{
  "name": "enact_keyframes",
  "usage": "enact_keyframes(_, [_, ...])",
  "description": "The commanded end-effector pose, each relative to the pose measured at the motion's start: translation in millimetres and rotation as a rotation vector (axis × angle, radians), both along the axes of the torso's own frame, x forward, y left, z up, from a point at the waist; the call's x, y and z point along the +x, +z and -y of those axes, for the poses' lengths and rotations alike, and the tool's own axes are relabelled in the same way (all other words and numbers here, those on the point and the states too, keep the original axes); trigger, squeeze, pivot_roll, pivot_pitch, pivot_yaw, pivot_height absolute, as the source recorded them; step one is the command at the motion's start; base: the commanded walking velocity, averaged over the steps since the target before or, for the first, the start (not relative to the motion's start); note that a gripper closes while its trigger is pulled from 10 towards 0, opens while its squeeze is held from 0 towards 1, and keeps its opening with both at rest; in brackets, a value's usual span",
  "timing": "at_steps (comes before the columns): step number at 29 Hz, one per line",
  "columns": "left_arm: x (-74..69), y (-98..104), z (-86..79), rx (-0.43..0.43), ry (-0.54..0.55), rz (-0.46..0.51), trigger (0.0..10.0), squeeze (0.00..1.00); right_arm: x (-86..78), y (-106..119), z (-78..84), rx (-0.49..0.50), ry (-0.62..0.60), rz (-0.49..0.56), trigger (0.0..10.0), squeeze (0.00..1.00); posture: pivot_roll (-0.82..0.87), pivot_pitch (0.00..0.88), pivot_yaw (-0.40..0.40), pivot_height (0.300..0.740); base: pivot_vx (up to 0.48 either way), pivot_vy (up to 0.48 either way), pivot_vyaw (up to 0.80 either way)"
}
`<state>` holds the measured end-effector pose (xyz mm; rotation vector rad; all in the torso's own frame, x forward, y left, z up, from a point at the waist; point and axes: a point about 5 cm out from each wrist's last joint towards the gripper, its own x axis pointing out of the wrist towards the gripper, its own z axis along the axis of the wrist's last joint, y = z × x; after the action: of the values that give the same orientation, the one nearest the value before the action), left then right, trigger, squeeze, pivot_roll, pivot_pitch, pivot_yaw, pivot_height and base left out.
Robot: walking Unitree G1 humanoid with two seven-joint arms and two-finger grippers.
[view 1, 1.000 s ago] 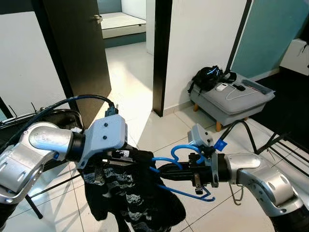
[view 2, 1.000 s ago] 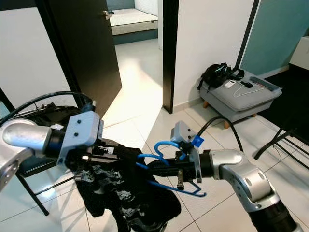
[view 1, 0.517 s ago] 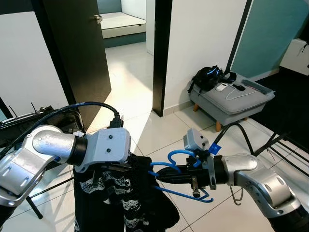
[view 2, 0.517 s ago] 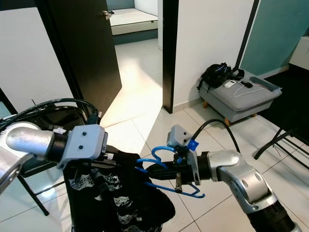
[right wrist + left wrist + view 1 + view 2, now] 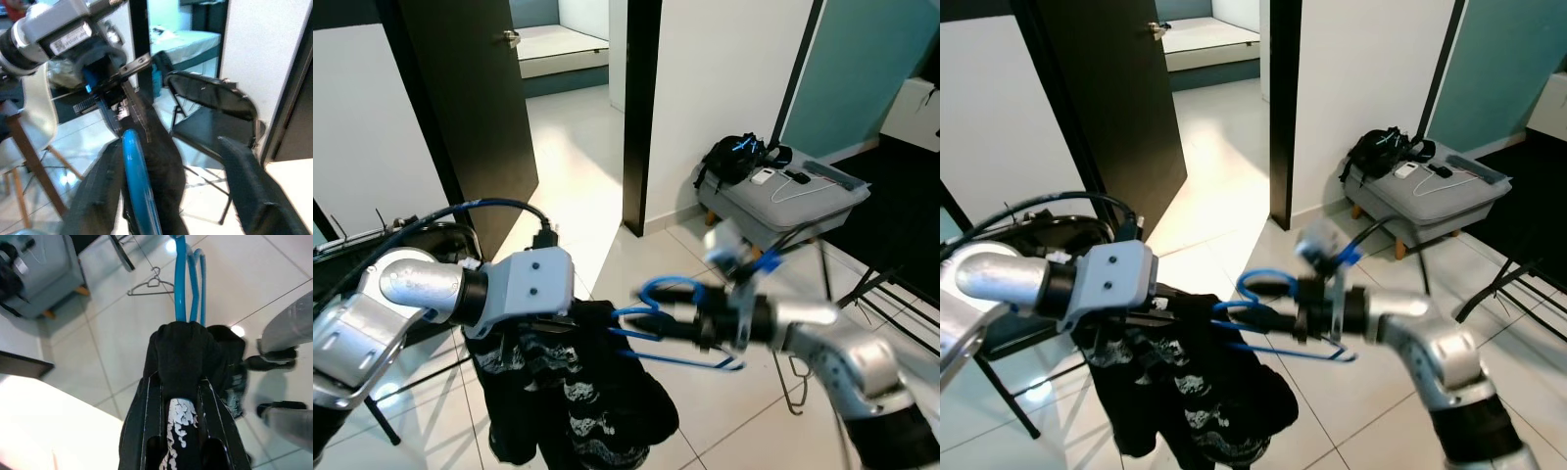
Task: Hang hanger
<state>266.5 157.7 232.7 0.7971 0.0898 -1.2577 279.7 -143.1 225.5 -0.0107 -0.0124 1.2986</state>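
Midair above the tiled floor [image 5: 607,264], my left pincer [image 5: 570,318] clamps a black patterned garment [image 5: 570,392] draped on a blue hanger [image 5: 671,338]; my right pincer [image 5: 651,328] is open around the hanger's blue wire, blurred.

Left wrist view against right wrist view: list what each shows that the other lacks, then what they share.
Left wrist view alone: a bare wire hanger lying on the floor tiles, and the grey ottoman with a black bag.

Right wrist view alone: a black folding chair and the left arm's silver wrist.

Both: the blue hanger and the black patterned garment draped on it, pinched between the left gripper's fingers.
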Motion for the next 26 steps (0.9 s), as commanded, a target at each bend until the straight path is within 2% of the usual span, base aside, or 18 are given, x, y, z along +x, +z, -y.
enact_keyframes(1, [6.5,10.1,-7.0,-0.037,0.057,0.071,0.0,0.0,1.4,-1.8,8.7,0.016,-0.037,-0.009,10.0,1.0,0.01,0.0,0.019,0.74,0.0,0.0,0.0])
enact_keyframes(2, [6.5,10.1,-7.0,-0.037,0.057,0.071,0.0,0.0,1.4,-1.8,8.7,0.016,-0.037,-0.009,10.0,1.0,0.01,0.0,0.019,0.74,0.0,0.0,0.0])
enact_keyframes(3, [11.9,14.3,-12.7,-0.062,0.103,0.1,0.0,0.0,2.9,-2.2,20.5,0.008,-0.086,-0.007,10.0,1.0,0.01,0.0,0.02,0.74,0.0,0.0,0.0])
enact_keyframes(4, [11.9,14.3,-12.7,-0.062,0.103,0.1,0.0,0.0,2.9,-2.2,20.5,0.008,-0.086,-0.007,10.0,1.0,0.01,0.0,0.02,0.74,0.0,0.0,0.0])
enact_keyframes(5, [15.1,17.6,-17.1,-0.078,0.132,0.122,0.0,0.0,3.2,-2.6,31.1,0.001,-0.124,-0.009,10.0,1.0,0.01,0.0,0.021,0.74,0.0,0.0,0.0])
enact_keyframes(6, [15.1,17.6,-17.1,-0.078,0.132,0.122,0.0,0.0,3.2,-2.6,31.1,0.001,-0.124,-0.009,10.0,1.0,0.01,0.0,0.021,0.74,0.0,0.0,0.0])
enact_keyframes(7, [17.8,21.2,-20.4,-0.098,0.156,0.139,0.0,0.0,2.6,-3.7,42.5,-0.016,-0.161,-0.012,10.0,1.0,0.01,0.0,0.021,0.74,0.0,0.0,0.0])
enact_keyframes(11, [19.2,23.2,-22.1,-0.11,0.168,0.147,0.0,0.0,1.9,-4.3,49.1,-0.027,-0.181,-0.014,10.0,1.0,0.01,0.0,0.021,0.74,0.0,0.0,0.0])
enact_keyframes(12, [25.9,31.8,-28.5,-0.159,0.226,0.192,0.0,0.0,-2.4,-9.5,66.2,-0.071,-0.231,-0.033,10.0,1.0,0.0,0.0,0.029,0.74,0.0,0.0,0.0])
enact_keyframes(13, [25.9,31.8,-28.5,-0.159,0.226,0.192,0.0,0.0,-2.4,-9.5,66.2,-0.071,-0.231,-0.033,10.0,1.0,0.0,0.0,0.029,0.74,0.0,0.0,0.0])
enact_keyframes(16, [36.7,50.8,-39.8,-0.287,0.322,0.272,0.0,0.0,-9.7,-19.7,94.1,-0.134,-0.344,-0.077,10.0,1.0,-0.01,0.0,0.032,0.74,0.0,0.0,0.0])
enact_keyframes(17, [36.7,50.8,-39.8,-0.287,0.322,0.272,0.0,0.0,-9.7,-19.7,94.1,-0.134,-0.344,-0.077,10.0,1.0,-0.01,0.0,0.032,0.74,0.0,0.0,0.0])
enact_keyframes(18, [36.6,57.2,-39.4,-0.331,0.316,0.282,0.0,0.0,-9.2,-25.2,97.0,-0.147,-0.378,-0.093,10.0,1.0,-0.01,0.0,0.032,0.74,0.0,0.0,0.0])
enact_keyframes(20, [36.3,61.4,-39.0,-0.359,0.311,0.288,0.0,0.0,-8.9,-29.0,98.7,-0.158,-0.4,-0.104,10.0,1.0,-0.01,0.0,0.032,0.74,0.0,0.0,0.0])
enact_keyframes(22, [36.3,61.4,-39.0,-0.359,0.311,0.288,0.0,0.0,-8.9,-29.0,98.7,-0.158,-0.4,-0.104,10.0,1.0,-0.01,0.0,0.032,0.74,0.0,0.0,0.0])
enact_keyframes(23, [35.8,68.6,-36.6,-0.4,0.293,0.302,0.0,0.0,-9.7,-38.5,97.4,-0.189,-0.406,-0.129,10.0,0.0,-0.01,0.0,0.033,0.74,0.0,0.0,0.0])
enact_keyframes(24, [35.8,68.6,-36.6,-0.4,0.293,0.302,0.0,0.0,-9.7,-38.5,97.4,-0.189,-0.406,-0.129,10.0,0.0,-0.01,0.0,0.033,0.74,0.0,0.0,0.0])
enact_keyframes(26, [34.8,81.3,-33.1,-0.448,0.262,0.326,0.0,0.0,-10.4,-49.3,93.3,-0.192,-0.407,-0.16,10.0,0.0,0.0,0.0,0.036,0.74,0.0,0.0,0.0])
